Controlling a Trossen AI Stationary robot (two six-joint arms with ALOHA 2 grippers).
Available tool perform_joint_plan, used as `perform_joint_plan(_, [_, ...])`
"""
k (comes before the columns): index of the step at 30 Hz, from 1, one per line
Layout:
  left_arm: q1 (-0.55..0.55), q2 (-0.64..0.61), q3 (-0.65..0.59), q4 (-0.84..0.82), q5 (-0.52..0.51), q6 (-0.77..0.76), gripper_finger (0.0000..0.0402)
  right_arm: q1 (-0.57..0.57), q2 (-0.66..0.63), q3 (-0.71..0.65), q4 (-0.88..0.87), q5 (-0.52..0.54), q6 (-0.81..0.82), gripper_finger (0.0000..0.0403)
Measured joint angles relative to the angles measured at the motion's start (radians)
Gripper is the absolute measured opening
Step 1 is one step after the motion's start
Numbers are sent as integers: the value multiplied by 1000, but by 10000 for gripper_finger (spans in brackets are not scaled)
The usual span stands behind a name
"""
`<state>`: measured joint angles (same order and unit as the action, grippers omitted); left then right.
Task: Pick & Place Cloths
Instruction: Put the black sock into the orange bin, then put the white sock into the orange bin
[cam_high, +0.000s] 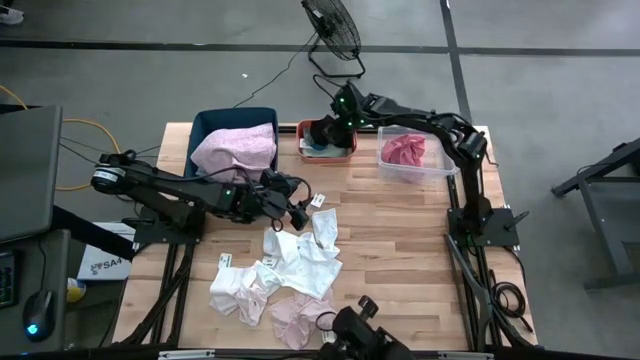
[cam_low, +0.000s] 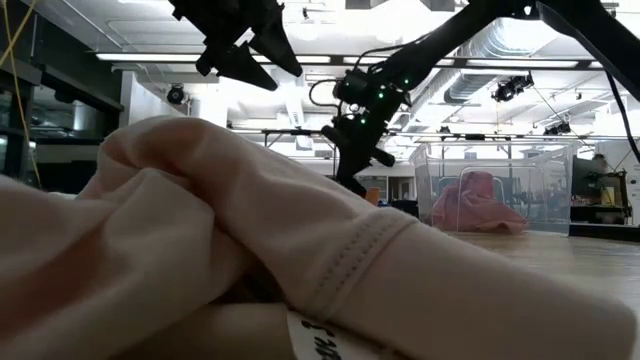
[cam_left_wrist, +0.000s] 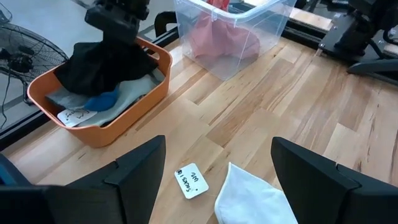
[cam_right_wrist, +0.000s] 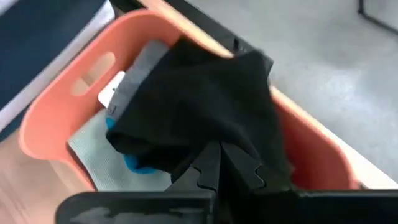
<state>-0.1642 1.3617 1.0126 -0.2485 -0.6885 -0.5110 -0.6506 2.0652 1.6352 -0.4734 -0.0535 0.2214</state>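
— Three bins sit along the far edge of the wooden table (cam_high: 400, 220): a blue bin (cam_high: 222, 124) heaped with a pink cloth (cam_high: 238, 150), an orange bin (cam_left_wrist: 134, 112) in the middle, and a clear bin (cam_high: 440, 168) holding a rose-pink cloth (cam_high: 404, 150).

— And the floor?

— Grey concrete, with a black fan (cam_high: 332, 28) standing behind the table. From table height you see a bright hall with ceiling lights and ducts.

— Where are the loose pieces?

— A pile of white cloths (cam_high: 290, 265) lies toward the near edge, a pale pink cloth (cam_high: 300, 320) just beside it.

— The arms?

— The right end effector (cam_right_wrist: 219, 163) is over the orange bin, fingers pinched shut on a black cloth (cam_right_wrist: 199, 99). That one drapes over grey and blue fabric in the bin. The left end effector (cam_left_wrist: 214, 171) hovers over the table near the white pile, fingers spread wide, holding nothing. A white tag (cam_left_wrist: 191, 181) lies below it.

— Anything hard to read?

— The low camera is mostly blocked by a pale cloth (cam_low: 200, 250) right against it. What lies under the black piece I can't sort out, but the tag's writing says "SOCKS".
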Motion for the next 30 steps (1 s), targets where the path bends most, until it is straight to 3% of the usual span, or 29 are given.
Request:
perform_joint_plan(12, [0,12,0,-13,-3,-18,287,-13,13,0,-68,-152,7,3])
perform_joint_plan(19, [0,12,0,-16,-5,-25,287,4,2,0,-127,-288,-95,3])
perform_joint_plan(30, [0,12,0,-17,-5,-26,287,49,-39,0,-161,-174,-183,3])
